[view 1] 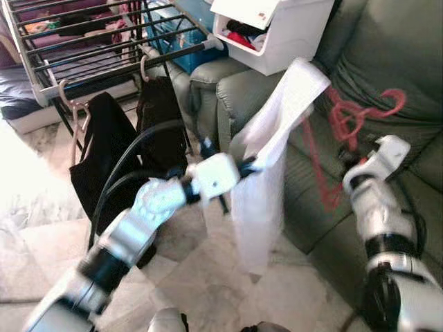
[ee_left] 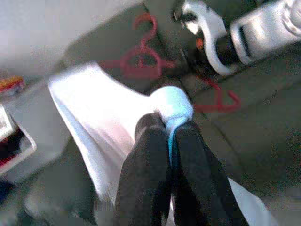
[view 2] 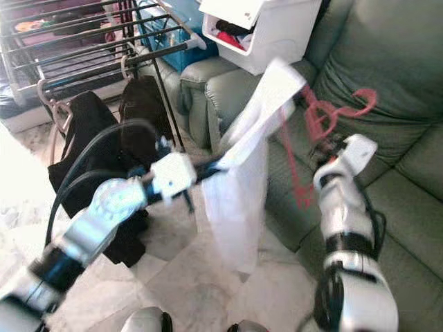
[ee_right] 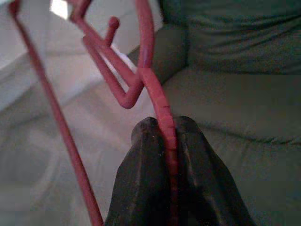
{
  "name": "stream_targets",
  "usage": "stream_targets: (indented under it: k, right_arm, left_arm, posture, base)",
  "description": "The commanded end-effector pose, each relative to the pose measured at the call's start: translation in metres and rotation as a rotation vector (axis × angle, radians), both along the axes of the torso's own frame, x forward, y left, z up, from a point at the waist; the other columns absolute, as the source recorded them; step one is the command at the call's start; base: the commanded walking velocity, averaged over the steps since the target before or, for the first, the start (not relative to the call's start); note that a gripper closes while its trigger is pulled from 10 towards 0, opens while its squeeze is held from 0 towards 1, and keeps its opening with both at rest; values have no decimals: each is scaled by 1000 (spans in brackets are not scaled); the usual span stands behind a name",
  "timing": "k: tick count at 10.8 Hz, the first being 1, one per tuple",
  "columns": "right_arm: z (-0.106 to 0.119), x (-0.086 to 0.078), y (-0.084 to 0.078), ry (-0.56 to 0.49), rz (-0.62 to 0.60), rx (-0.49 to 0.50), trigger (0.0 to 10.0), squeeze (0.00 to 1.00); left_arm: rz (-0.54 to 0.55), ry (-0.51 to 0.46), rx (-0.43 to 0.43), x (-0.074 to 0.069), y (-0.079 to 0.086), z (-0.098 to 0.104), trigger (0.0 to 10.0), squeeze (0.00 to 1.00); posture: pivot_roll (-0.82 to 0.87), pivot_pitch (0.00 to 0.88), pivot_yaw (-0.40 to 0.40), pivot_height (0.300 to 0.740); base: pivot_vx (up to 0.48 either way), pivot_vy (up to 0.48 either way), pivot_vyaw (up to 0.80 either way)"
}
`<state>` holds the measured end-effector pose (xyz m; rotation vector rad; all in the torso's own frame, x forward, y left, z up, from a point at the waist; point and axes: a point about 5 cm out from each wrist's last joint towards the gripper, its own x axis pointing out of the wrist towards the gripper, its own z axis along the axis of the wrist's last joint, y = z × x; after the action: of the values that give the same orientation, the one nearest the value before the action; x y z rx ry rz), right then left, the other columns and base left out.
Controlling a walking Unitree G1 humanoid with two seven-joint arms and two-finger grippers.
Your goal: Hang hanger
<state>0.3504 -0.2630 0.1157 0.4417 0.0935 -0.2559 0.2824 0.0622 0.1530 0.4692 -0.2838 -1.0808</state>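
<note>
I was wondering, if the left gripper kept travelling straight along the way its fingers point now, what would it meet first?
The left gripper, shut on the white garment, points toward the red hanger and the green sofa behind it. Probably the hanger comes first, though depth is unclear.

1. This is a home's living room used for laundry: a large grey-green upholstered sofa (view 1: 387, 76) takes up one side.
2. A metal folding clothes-drying rack (view 1: 90, 41) stands on the pale marble-patterned tile floor (view 1: 208, 277), with dark garments on hangers (view 1: 104, 152) hung from its edge.
3. A white plastic storage bin (view 1: 277, 31) holding clothes rests on the sofa's arm.
</note>
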Motion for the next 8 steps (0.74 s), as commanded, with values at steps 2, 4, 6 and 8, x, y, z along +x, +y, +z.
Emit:
stream_targets:
  k: [2, 4, 6, 8]
  right_arm:
    - [50, 18, -10, -185, -188, 176, 10000, 0]
    - [78, 34, 36, -281, -48, 350, 10000, 0]
    - [102, 27, 100, -383, 247, 471, 10000, 0]
    - [95, 13, 120, -372, 326, 506, 10000, 0]
  left_arm:
    - [9, 14, 78, -7, 4, -17, 10000, 0]
    - [94, -10, 98, 1, 6, -16, 10000, 0]
    - [138, -59, 132, 8, 9, -18, 10000, 0]
    - [146, -68, 139, 8, 7, -20, 10000, 0]
  posture:
    - [-37, 0, -2, 740]
    - [-35, 0, -6, 740]
    - [-42, 0, -3, 740]
    - [-50, 0, -4, 740]
  base:
    - [0, 0, 0]
    - [0, 0, 0]
    - [0, 0, 0]
    - [0, 0, 0]
